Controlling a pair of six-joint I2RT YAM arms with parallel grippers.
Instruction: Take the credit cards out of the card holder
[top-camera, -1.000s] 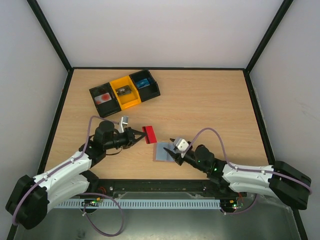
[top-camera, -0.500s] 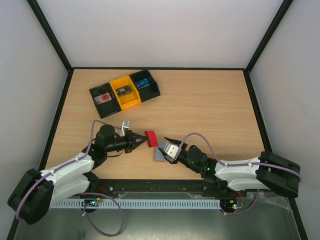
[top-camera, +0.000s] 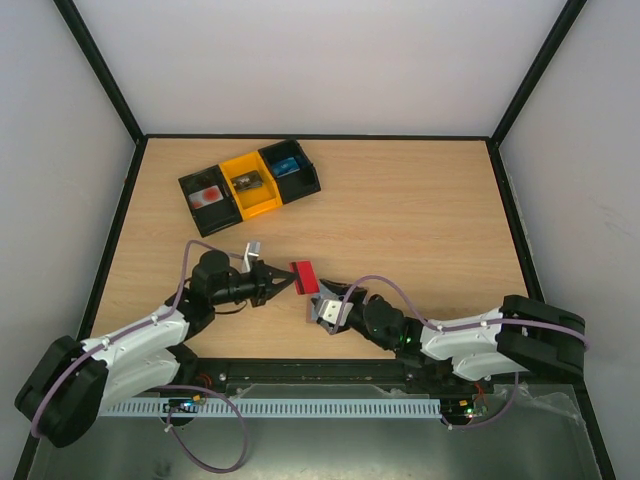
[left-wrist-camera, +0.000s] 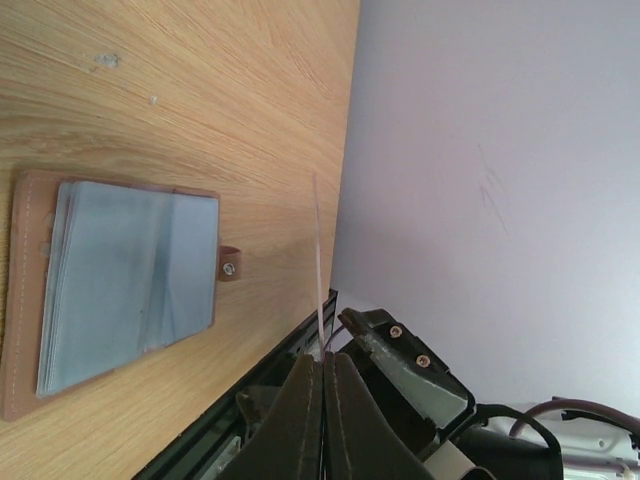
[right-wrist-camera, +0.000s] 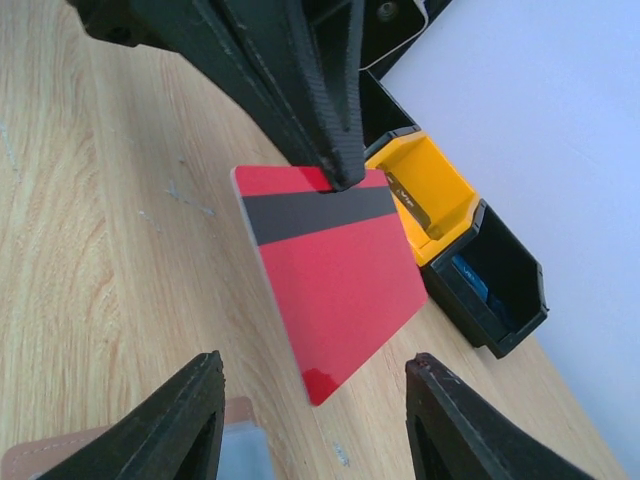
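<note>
The card holder (left-wrist-camera: 120, 290) lies open on the table, brown outside with pale grey-blue sleeves. In the top view my right gripper covers most of it. My left gripper (top-camera: 281, 282) is shut on a red credit card (top-camera: 302, 277) with a black stripe, held on edge well above the table. In the right wrist view that card (right-wrist-camera: 335, 270) hangs from the left fingers (right-wrist-camera: 300, 90). My right gripper (right-wrist-camera: 315, 362) is open, its fingertips (right-wrist-camera: 205, 375) standing on either side of the card's lower corner without touching it. A brown corner of the holder (right-wrist-camera: 50, 455) shows beneath.
A row of small bins stands at the back left: a black one (top-camera: 207, 198) with a red-marked item, a yellow one (top-camera: 250, 183), and a black one (top-camera: 290, 167) with something blue. The table's near edge (top-camera: 320, 362) runs close behind both grippers.
My right gripper has slid left over the card holder, up to the red card. The left gripper shifted slightly right with the card, then held still.
</note>
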